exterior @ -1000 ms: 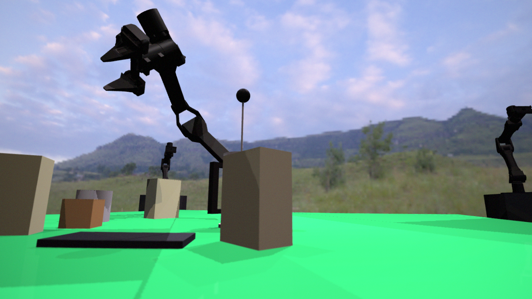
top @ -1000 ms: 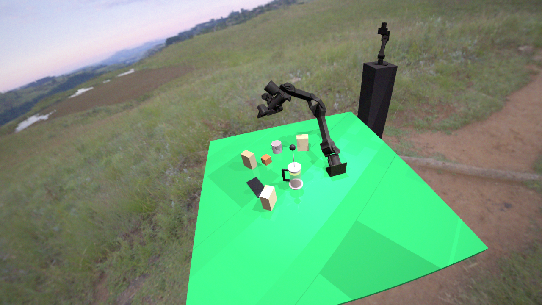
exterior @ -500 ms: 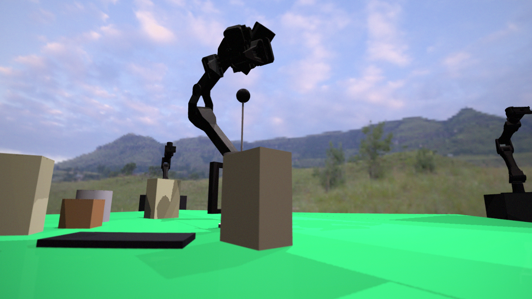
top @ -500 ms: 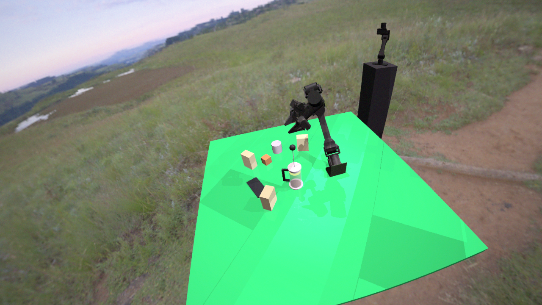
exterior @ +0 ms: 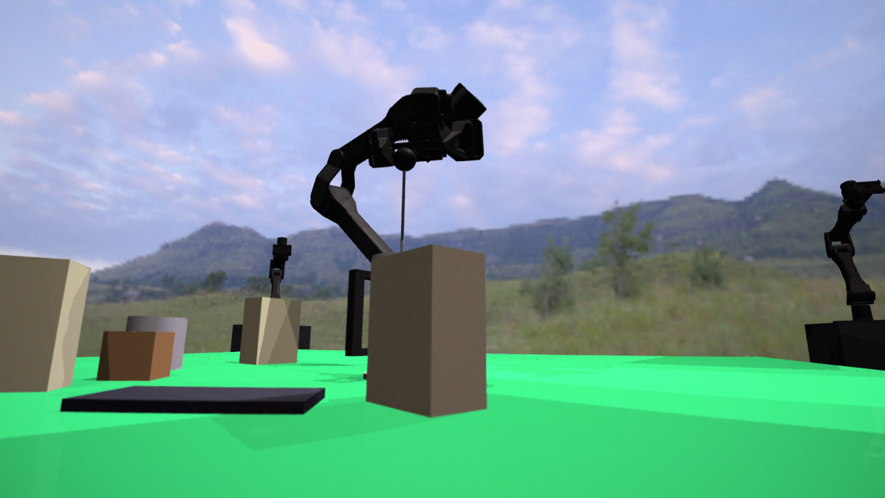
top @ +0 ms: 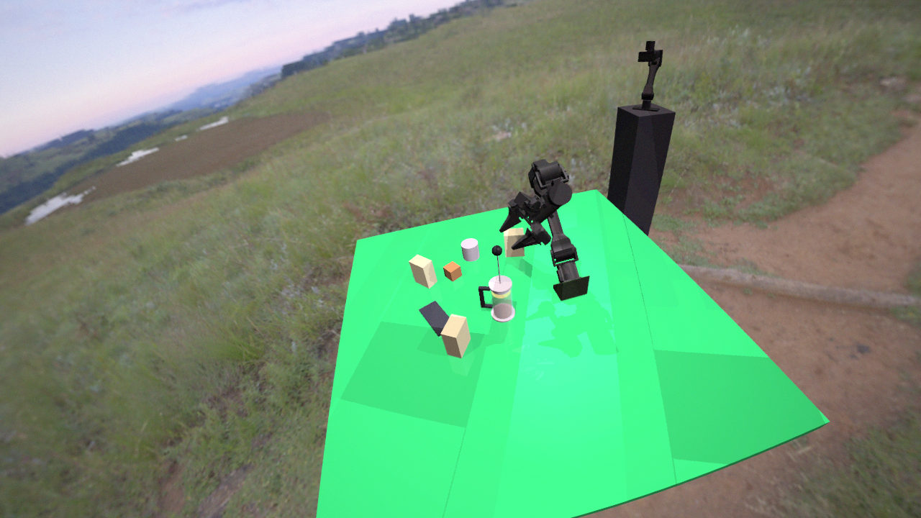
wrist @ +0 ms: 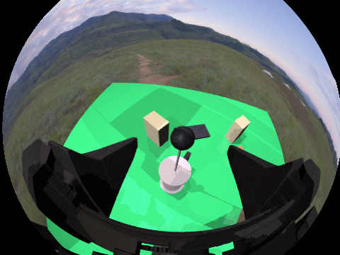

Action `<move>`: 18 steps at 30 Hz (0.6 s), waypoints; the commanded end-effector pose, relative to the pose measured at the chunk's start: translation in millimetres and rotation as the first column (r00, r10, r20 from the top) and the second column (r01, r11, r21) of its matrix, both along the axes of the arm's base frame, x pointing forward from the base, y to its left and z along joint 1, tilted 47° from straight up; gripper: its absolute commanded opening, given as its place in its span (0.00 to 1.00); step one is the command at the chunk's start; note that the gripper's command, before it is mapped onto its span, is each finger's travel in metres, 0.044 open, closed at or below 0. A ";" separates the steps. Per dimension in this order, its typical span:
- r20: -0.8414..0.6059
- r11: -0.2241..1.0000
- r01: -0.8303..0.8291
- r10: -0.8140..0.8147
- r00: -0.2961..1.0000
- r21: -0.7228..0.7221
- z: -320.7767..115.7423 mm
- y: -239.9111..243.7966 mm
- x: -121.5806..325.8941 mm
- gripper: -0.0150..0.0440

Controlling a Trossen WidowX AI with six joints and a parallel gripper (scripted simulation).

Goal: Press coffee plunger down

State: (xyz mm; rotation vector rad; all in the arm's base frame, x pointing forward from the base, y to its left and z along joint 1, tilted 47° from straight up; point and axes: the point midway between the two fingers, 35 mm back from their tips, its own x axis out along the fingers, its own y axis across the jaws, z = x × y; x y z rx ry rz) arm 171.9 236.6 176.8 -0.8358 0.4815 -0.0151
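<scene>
The coffee press [top: 501, 303] [wrist: 174, 171] stands upright on the green table, its black handle [top: 482, 296] [exterior: 355, 312] at one side. The plunger is up: a thin rod rises from the pale lid to a round black knob [top: 496, 250] [exterior: 404, 159] [wrist: 182, 137]. In the exterior view a tan block hides most of the body. My gripper [top: 507, 239] [exterior: 423, 147] [wrist: 185, 146] is open and empty, high above the table and tilted down toward the press. In the wrist view the knob appears between the fingertips; no contact shows.
Tan blocks stand in front of the press [top: 455, 337] [exterior: 426, 328] [wrist: 152, 127], at the left [top: 422, 271] [exterior: 30, 321] and behind it [top: 514, 234] [exterior: 269, 331]. An orange cube [top: 451, 271] [exterior: 133, 355], a pale cylinder [top: 470, 250] [exterior: 178, 340] and a dark flat slab [top: 433, 316] [exterior: 191, 399] lie left.
</scene>
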 end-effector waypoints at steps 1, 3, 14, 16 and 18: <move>0.004 1.000 -0.004 0.004 1.000 0.000 -5.2 -6.1 1.6 1.00; 0.003 1.000 -0.004 0.004 1.000 0.000 -5.6 -6.2 2.3 1.00; -0.001 1.000 -0.004 0.004 1.000 0.001 -12.8 -8.5 16.0 1.00; -0.001 1.000 -0.004 0.004 1.000 0.001 -14.1 -9.0 18.9 1.00; -0.001 1.000 -0.004 0.004 1.000 0.001 -15.3 -9.6 21.7 1.00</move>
